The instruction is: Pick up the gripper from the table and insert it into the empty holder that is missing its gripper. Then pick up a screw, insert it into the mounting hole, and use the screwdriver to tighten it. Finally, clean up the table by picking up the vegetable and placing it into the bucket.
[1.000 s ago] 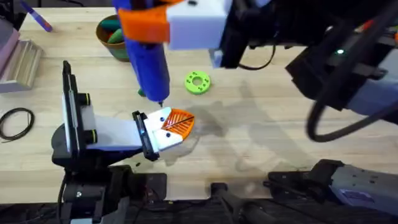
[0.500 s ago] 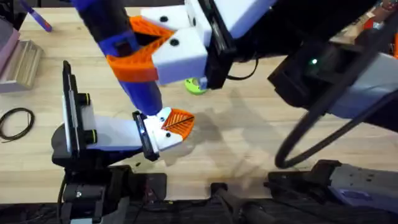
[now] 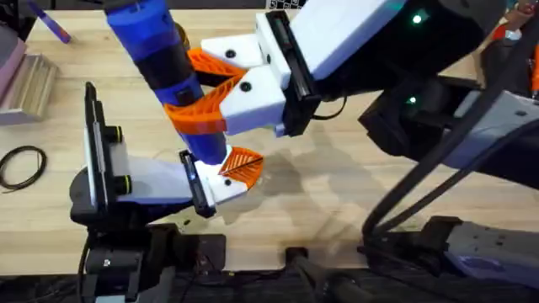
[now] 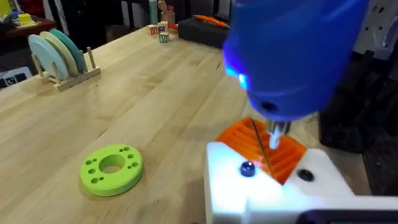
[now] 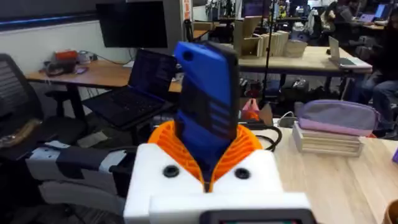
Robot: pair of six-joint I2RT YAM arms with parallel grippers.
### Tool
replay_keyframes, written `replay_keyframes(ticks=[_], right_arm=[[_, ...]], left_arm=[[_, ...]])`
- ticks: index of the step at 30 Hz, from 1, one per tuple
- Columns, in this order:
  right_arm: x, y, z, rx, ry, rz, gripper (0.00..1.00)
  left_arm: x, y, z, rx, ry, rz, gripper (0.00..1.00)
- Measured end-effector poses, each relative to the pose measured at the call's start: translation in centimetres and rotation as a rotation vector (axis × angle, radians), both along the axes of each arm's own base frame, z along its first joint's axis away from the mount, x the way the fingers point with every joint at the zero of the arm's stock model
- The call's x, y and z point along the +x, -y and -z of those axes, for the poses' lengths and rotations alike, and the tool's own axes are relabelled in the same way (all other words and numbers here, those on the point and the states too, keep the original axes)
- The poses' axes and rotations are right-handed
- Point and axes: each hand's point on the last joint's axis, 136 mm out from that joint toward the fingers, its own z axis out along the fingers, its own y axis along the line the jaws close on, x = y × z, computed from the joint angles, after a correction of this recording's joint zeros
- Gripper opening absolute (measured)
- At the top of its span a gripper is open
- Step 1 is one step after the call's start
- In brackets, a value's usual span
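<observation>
The right hand [image 3: 206,93], white with orange pads, is clamped on the blue screwdriver [image 3: 160,63], which rises tilted above the holder [image 3: 215,181]; in the right wrist view the screwdriver [image 5: 208,106] stands gripped between the two orange pads [image 5: 165,140]. In the left wrist view the screwdriver's thin metal tip [image 4: 273,134] comes down onto the orange ribbed gripper [image 4: 273,152] that sits in the white holder [image 4: 249,186], and a blue light glows on the tool's body beside the tip. A dark screw head [image 4: 247,168] shows on the holder's white face just beside the gripper. From overhead the gripper [image 3: 242,164] lies seated in the holder at the end of the black-and-white claw [image 3: 126,181], which is held above the wooden surface [image 3: 337,185]. Whether the left hand's fingers are apart or together cannot be told. A lime-green disc [image 4: 112,169] lies flat on the surface near the holder, apart from it. Beyond the disc, well away from the holder, a small rack with round plates [image 4: 59,56] stands upright.
</observation>
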Motion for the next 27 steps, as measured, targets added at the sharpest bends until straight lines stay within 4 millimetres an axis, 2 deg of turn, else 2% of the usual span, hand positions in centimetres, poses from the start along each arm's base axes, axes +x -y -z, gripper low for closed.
replay_keyframes(ticks=[17, 23, 27], right_arm=[[0.7, -0.8, 1.8, -0.027, -0.003, -0.002, 0.023], [0.8, -0.8, 1.9, -0.026, 0.004, 0.000, 0.023], [0.8, -0.6, 1.0, 0.012, 0.041, 0.001, 0.023]], left_arm=[[0.0, 0.0, 0.0, 0.000, -0.001, 0.000, 0.012], [0.0, 0.0, 0.0, 0.000, 0.000, 0.000, 0.012], [0.0, 0.0, 0.0, 0.000, 0.000, 0.000, 0.012]])
